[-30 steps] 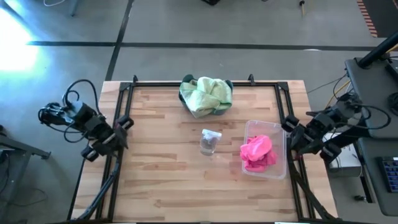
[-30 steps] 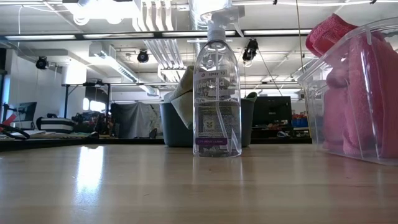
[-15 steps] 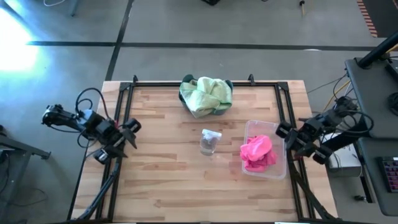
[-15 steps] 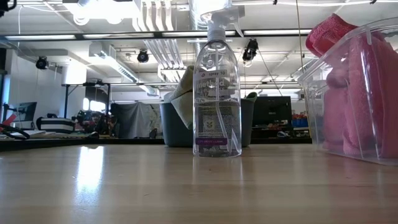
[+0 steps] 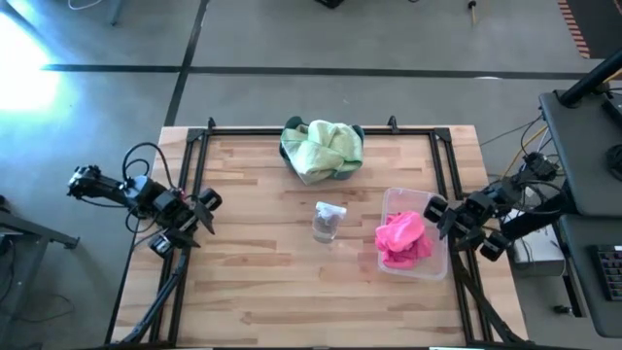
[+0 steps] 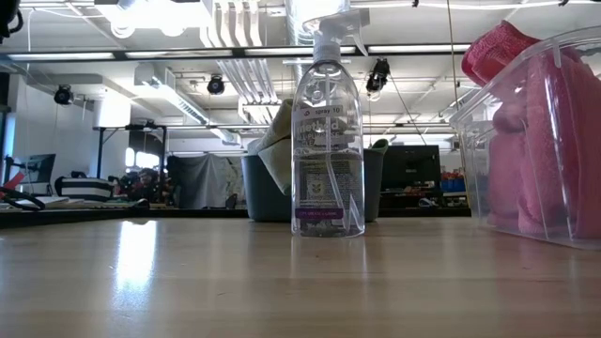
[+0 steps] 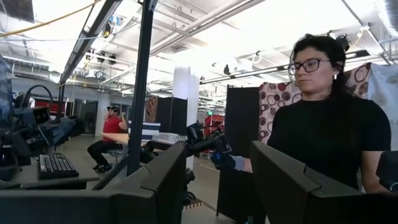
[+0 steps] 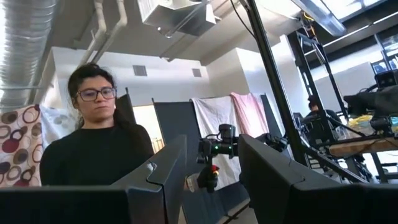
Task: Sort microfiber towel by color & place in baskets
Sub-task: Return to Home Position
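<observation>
Light green microfiber towels lie heaped in the dark teal basket at the table's far middle; in the low view the basket stands behind the bottle. Pink towels fill the clear basket at the right, also seen close in the low view. My left gripper hovers over the table's left edge, open and with nothing in it. My right gripper hovers beside the clear basket's right wall, open with nothing between its fingers. Both point slightly upward.
A small clear spray bottle stands upright mid-table, left of the clear basket. A black frame rail runs around the tabletop. Bare wood lies across the near half. A person in black stands at the table's near side.
Both grippers have sunk toward the table at its left and right edges, shifting a little inward, with their tips tipping downward. The towels, baskets and bottle have kept still.
</observation>
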`<action>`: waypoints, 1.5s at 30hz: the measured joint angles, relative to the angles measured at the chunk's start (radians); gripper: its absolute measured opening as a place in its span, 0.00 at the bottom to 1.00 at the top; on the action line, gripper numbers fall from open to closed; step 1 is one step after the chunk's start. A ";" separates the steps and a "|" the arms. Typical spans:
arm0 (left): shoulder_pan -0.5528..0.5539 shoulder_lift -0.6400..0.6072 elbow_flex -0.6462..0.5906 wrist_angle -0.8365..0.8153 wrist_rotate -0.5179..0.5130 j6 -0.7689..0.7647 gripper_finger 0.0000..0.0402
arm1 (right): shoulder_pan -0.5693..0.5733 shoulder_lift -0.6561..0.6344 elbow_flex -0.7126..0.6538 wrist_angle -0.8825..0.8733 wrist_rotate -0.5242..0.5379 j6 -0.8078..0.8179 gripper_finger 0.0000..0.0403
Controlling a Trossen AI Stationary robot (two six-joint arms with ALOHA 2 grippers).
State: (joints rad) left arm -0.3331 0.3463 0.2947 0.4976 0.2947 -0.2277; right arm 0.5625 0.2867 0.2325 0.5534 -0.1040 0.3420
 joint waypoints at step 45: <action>0.000 -0.129 -0.284 0.089 -0.226 0.035 0.41 | 0.000 -0.114 -0.220 0.079 0.026 -0.063 0.32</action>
State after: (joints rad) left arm -0.3330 0.2175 0.0108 0.5867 0.0690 -0.1930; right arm 0.5629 0.1722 0.0128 0.6319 -0.0776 0.2787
